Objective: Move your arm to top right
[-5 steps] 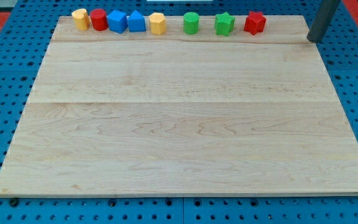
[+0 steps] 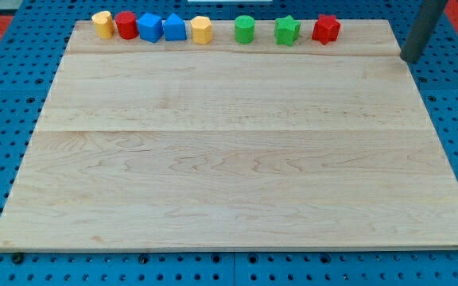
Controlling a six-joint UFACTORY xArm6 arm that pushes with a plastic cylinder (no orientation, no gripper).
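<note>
My tip (image 2: 409, 59) is at the view's top right, just off the right edge of the wooden board (image 2: 237, 151). Along the board's top edge stands a row of blocks: a yellow block (image 2: 102, 24), a red cylinder (image 2: 126, 25), a blue cube (image 2: 150, 27), a blue block (image 2: 174, 28), a yellow hexagon (image 2: 201, 29), a green cylinder (image 2: 245, 29), a green star (image 2: 287, 31) and a red block (image 2: 325, 29). My tip is to the right of the red block, well apart from it.
The board lies on a blue pegboard table (image 2: 452, 119). A red strip (image 2: 6, 20) shows at the view's top left and top right corners.
My tip has moved a little to the right and down, from the board's right edge to just off it. The blocks have not moved.
</note>
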